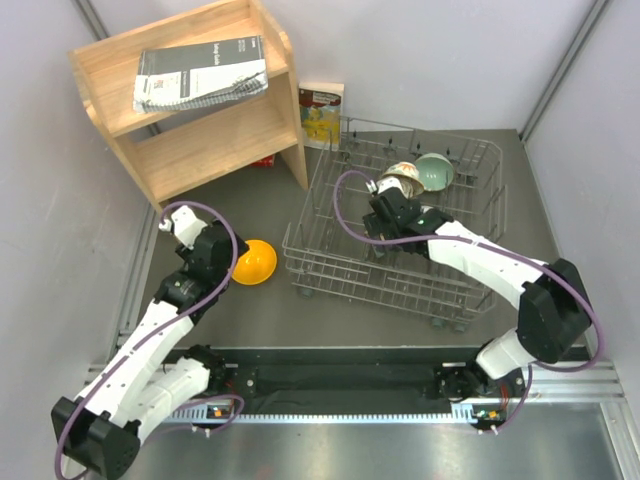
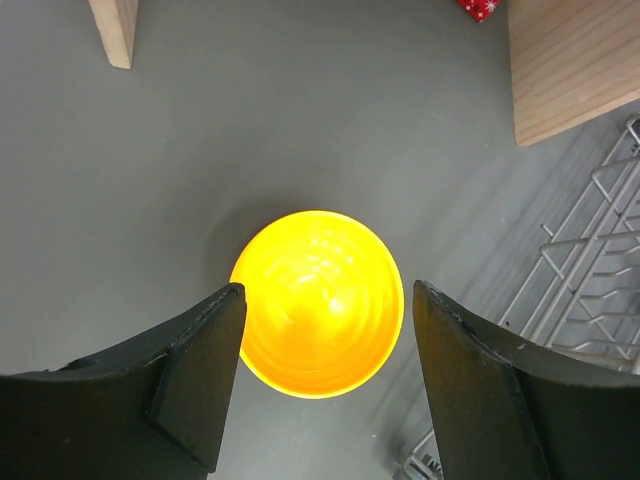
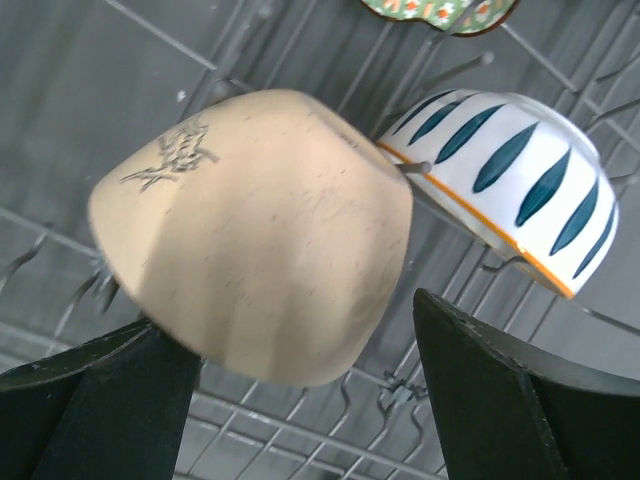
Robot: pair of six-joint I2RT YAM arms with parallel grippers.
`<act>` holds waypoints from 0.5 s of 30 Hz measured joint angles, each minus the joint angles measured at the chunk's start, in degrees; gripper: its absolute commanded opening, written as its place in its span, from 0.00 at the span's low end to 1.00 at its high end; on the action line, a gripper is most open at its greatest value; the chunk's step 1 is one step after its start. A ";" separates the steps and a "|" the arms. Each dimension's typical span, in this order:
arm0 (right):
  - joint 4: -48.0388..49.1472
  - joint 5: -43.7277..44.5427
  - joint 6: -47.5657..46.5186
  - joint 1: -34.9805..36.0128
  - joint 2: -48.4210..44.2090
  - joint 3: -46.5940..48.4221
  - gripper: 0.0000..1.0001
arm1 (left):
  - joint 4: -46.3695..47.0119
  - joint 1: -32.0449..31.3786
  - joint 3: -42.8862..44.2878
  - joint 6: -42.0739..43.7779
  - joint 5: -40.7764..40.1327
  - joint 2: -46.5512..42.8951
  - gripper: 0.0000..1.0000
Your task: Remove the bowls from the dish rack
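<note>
The orange-yellow bowl (image 1: 253, 262) sits on the table left of the dish rack (image 1: 390, 285). My left gripper (image 1: 222, 250) is open just above it, with the bowl (image 2: 318, 300) between and beyond the fingers, untouched. My right gripper (image 1: 383, 207) is open inside the rack. The tan-peach bowl (image 3: 260, 230) lies tilted between its fingers, against the left finger (image 3: 100, 400) and apart from the right one. The white bowl with dark stripes (image 3: 510, 180) leans beside it. The floral cream bowl (image 1: 403, 178) and the teal bowl (image 1: 436, 172) stand at the rack's back.
A wooden shelf (image 1: 200, 130) with a spiral booklet (image 1: 200, 72) stands at the back left, its leg (image 2: 115, 30) near the orange bowl. A small book (image 1: 321, 113) leans on the back wall behind the rack. The rack's corner (image 2: 600, 280) is right of the orange bowl.
</note>
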 measured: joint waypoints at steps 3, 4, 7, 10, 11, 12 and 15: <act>0.66 2.16 -0.63 0.00 1.38 0.11 0.79 | -0.02 0.00 -0.26 0.20 0.02 -1.29 0.72; 0.94 2.47 -0.94 0.00 1.75 0.11 0.78 | -0.02 0.00 -0.31 0.31 0.00 -1.84 0.72; 1.68 3.15 -1.68 0.04 2.05 0.11 0.75 | -0.02 0.00 -0.46 0.85 -0.02 -2.93 0.72; 2.25 3.82 -2.69 0.11 2.14 0.11 0.76 | 0.00 0.00 -0.68 1.09 0.02 -3.10 0.72; 2.40 4.07 -3.04 0.15 2.16 0.11 0.76 | 0.00 0.00 -0.81 1.11 0.04 -3.08 0.72; 2.56 4.44 -3.48 0.20 2.21 0.11 0.76 | 0.00 0.00 -0.98 1.14 0.13 -2.95 0.72; 2.89 5.75 -4.24 0.57 2.23 0.09 0.74 | 0.02 0.00 -1.16 1.16 0.68 -2.27 0.72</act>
